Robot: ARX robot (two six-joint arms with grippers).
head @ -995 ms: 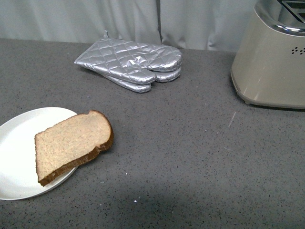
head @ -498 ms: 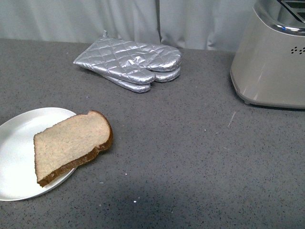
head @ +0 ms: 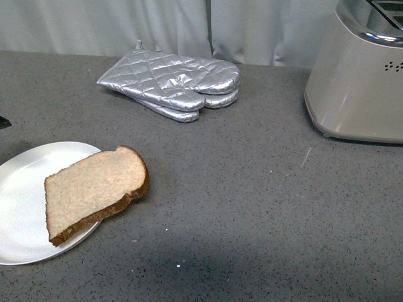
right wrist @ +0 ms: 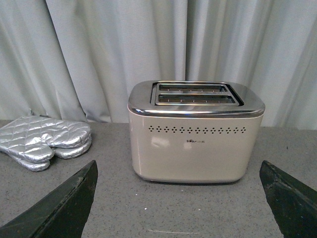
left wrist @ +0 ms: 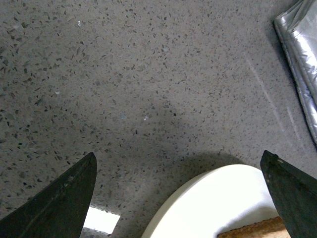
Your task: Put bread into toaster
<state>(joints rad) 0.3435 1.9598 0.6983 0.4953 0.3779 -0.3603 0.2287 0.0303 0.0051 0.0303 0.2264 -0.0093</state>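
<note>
Since half a second ago, a small dark bit (head: 2, 121) has come into the front view at the left edge; I cannot tell what it is. Nothing else has moved.

The front view shows the bread (head: 94, 192) lying flat, half on the white plate (head: 19, 207) and half sticking out over the grey table (head: 252, 207). Its round end points toward the toaster (head: 362, 82), which stands far off on the right and is cut by the picture's edge.

Only the right wrist view shows the whole toaster (right wrist: 195, 134), with two long slots (right wrist: 195, 93) in its shiny top and a row of little holes on its cream side. The right gripper (right wrist: 178, 163) is spread wide and holds nothing.

The left wrist view looks down at the table. The left gripper (left wrist: 178, 154) is spread wide too, with nothing in it. The plate (left wrist: 213, 203) rim and a corner of the bread (left wrist: 252, 229) peek in between its dark fingers.

Two silver oven mitts (head: 173, 82) lie stacked near the back, between the bread and the toaster. They are puffy with a diamond pattern. The table is speckled grey stone. A pale curtain (head: 157, 25) hangs behind.
</note>
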